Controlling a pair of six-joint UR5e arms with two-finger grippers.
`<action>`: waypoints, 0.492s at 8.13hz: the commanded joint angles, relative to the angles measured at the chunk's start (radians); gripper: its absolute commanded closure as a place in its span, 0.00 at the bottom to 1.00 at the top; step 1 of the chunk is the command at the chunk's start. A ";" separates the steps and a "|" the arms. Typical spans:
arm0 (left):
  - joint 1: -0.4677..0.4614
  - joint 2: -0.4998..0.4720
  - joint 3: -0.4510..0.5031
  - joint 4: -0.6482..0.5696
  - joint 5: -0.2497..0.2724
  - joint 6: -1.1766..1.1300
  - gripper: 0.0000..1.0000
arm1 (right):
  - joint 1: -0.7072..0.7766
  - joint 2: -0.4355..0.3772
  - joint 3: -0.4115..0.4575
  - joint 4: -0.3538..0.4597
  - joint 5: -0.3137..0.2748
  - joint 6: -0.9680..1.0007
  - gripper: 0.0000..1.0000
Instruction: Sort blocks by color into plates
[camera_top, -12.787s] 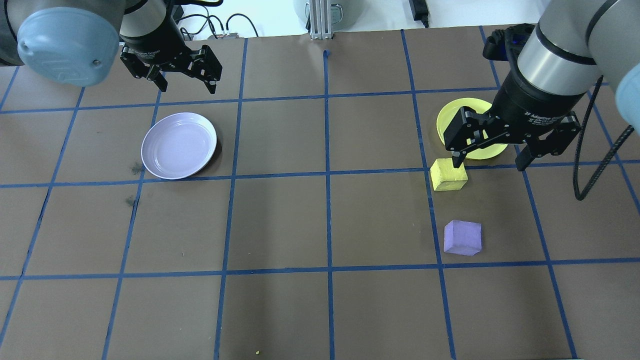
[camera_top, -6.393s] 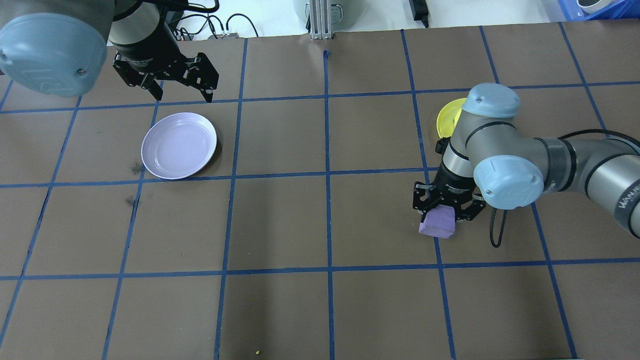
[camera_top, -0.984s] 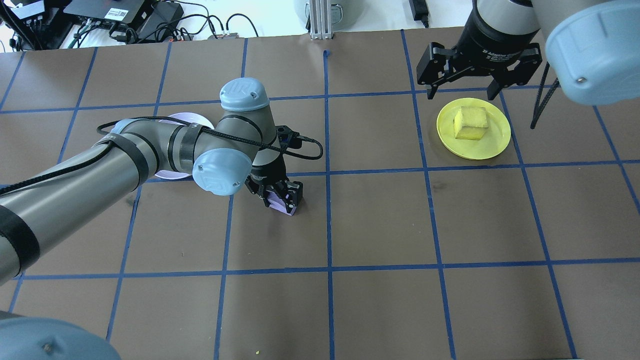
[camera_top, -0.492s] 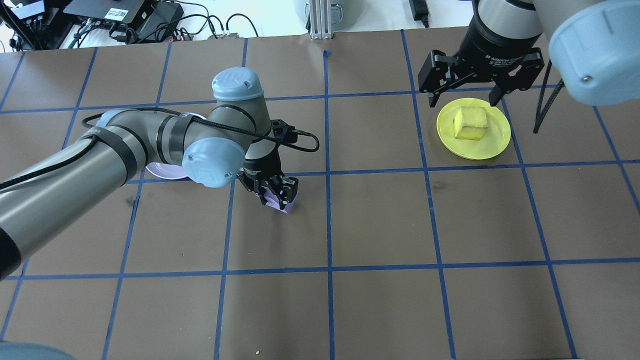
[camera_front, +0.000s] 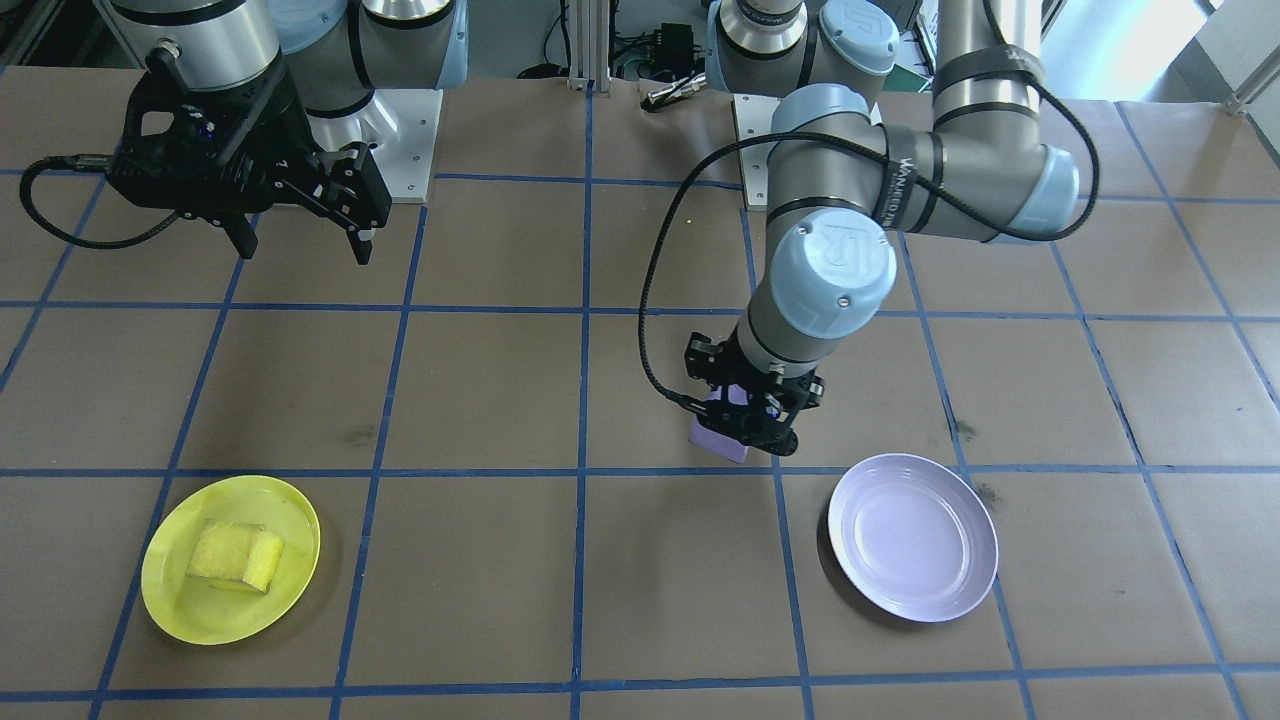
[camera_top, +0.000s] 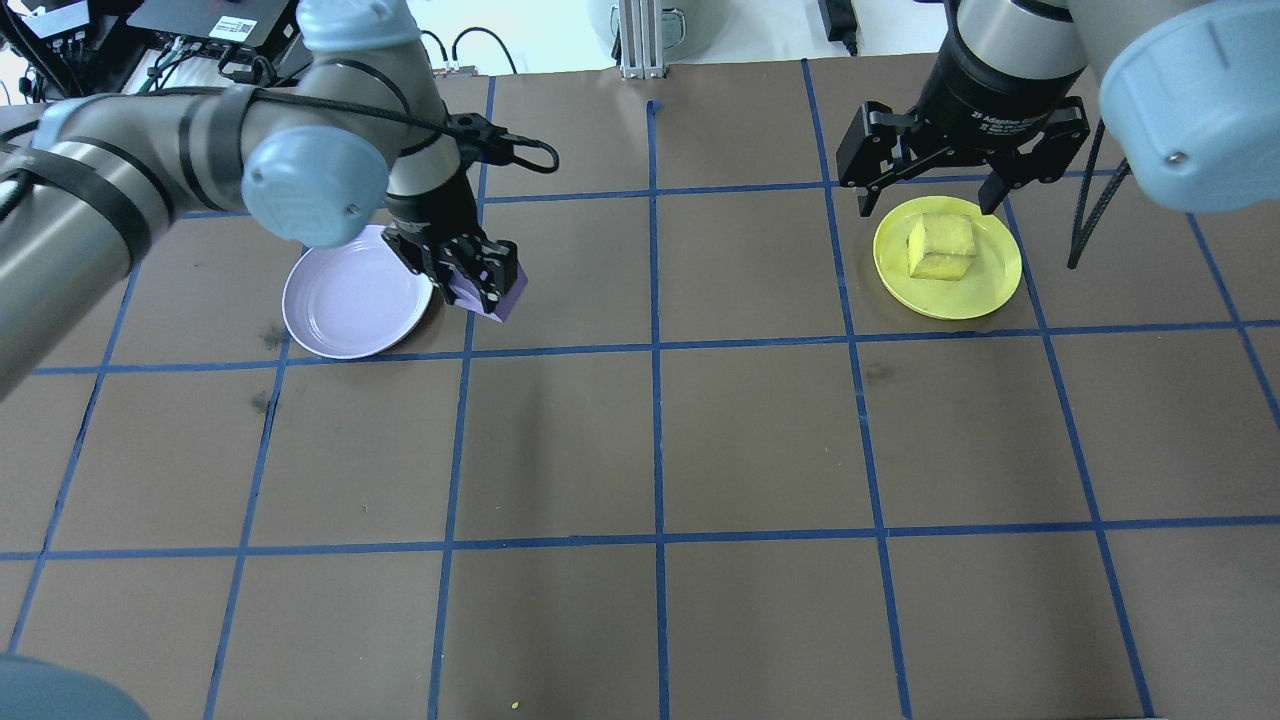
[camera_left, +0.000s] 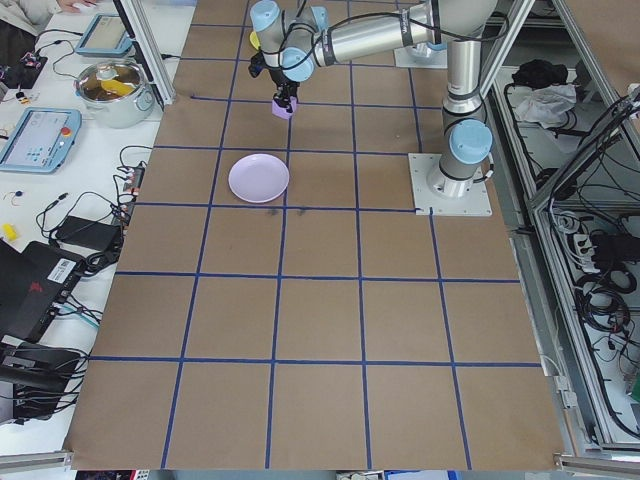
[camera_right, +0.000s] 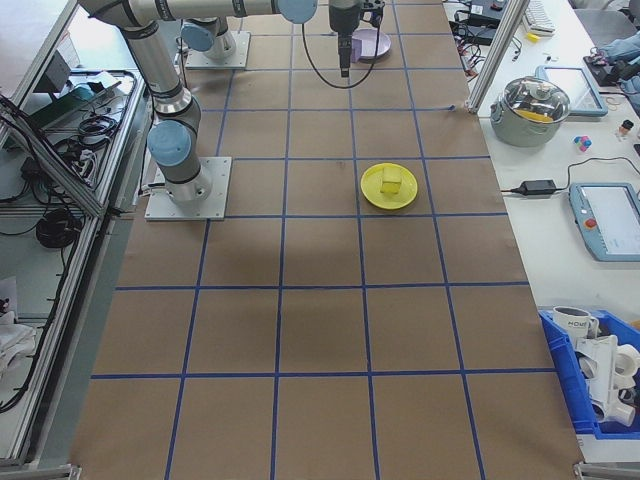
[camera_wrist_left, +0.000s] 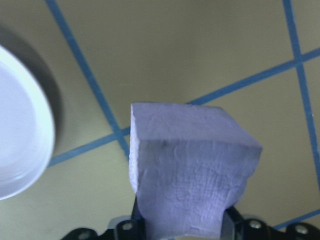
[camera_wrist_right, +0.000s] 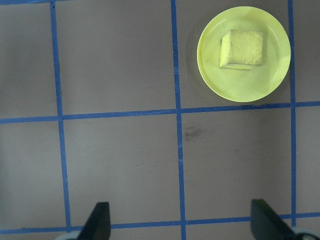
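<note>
Jaws of left gripper (camera_top: 478, 283) clamped on light purple block (camera_top: 497, 296), block lifted off brown table (camera_top: 760, 440), just beside right rim of lavender plate (camera_top: 345, 300), upper left of overhead frame. Block roughly cubic, no clear long axis, hangs tilted, free end pointing down. Right gripper (camera_top: 925, 190) spread wide, holding nothing, high over table on near side of yellow plate (camera_top: 985, 285), upper right. Yellow block (camera_top: 941, 246) rests inside that plate.

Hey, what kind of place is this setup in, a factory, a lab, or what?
Most likely a robotics research lab: a table covered in brown paper with a blue tape grid, bench-mounted arms, and side benches holding a teach pendant, laptops and loose cables.
</note>
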 joint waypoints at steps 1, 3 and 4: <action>0.156 -0.030 0.074 -0.006 0.047 0.079 1.00 | 0.000 0.000 0.000 0.000 0.000 -0.002 0.00; 0.231 -0.056 0.074 0.032 0.052 0.080 1.00 | 0.000 0.000 0.000 -0.001 -0.002 -0.002 0.00; 0.249 -0.079 0.076 0.040 0.053 0.080 1.00 | 0.000 0.000 0.000 -0.001 -0.002 -0.002 0.00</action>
